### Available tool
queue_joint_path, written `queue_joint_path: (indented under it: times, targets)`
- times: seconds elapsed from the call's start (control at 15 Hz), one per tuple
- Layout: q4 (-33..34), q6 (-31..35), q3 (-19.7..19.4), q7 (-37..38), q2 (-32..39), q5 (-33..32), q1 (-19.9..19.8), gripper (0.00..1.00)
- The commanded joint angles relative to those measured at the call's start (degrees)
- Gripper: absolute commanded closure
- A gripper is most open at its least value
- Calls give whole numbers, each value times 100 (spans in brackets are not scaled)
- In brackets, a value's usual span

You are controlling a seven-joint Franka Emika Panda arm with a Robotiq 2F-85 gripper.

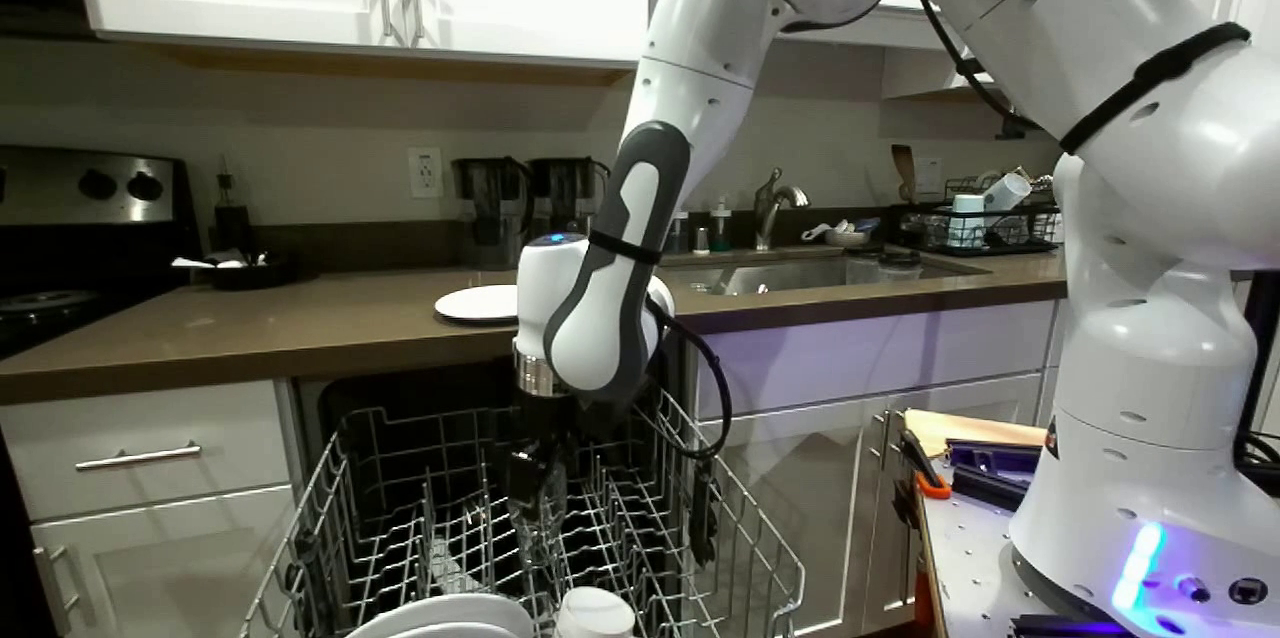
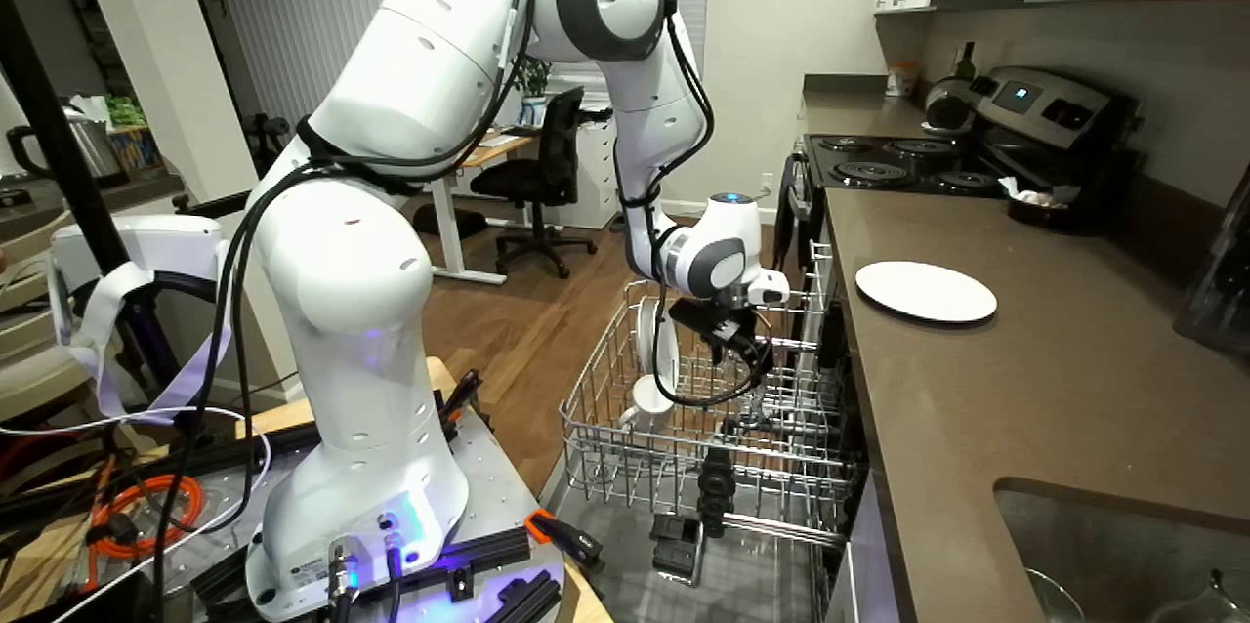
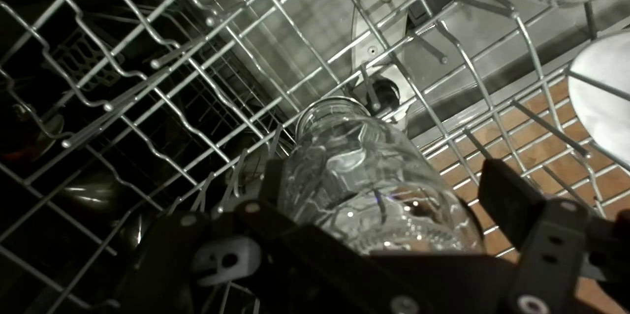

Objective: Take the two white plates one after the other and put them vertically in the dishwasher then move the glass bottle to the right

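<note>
While its fingers stand wide apart around the glass bottle without gripping it, the gripper reaches into the dishwasher rack, a gap showing beside one finger; contact at the other cannot be told. Bottle: mid-rack. In an exterior view: at least one upright white plate, near edge of rack; white mug, just right; flat white plate, far counter.

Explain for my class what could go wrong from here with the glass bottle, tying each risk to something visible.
The fingers stand open on either side of the glass bottle, with a gap on one side, so closing might push it over. The white mug shares the dishwasher rack, so the bottle could knock it if moved that way. The black cable hangs in a loop by the rack and may snag.
</note>
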Motion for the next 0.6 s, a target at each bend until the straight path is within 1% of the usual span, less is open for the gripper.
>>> queue_joint_path:
  times: [0.0,0.07,0.13,0.2,0.27,0.4,0.47,0.53]
  targets:
    - [112,-168,13,-72,-18,-43,-2,0]
    - [131,-175,13,-69,-5,-42,-1,7]
    - [144,-178,7,-65,3,-43,4,1]
    - [161,-191,-9,-56,9,-48,15,3]
    - [160,-204,-34,-46,5,-58,32,0]
    - [128,-197,-43,-49,-20,-65,32,1]
    - [97,-170,-40,-54,-36,-65,26,17]
    - [73,-161,-55,-41,-50,-66,37,27]
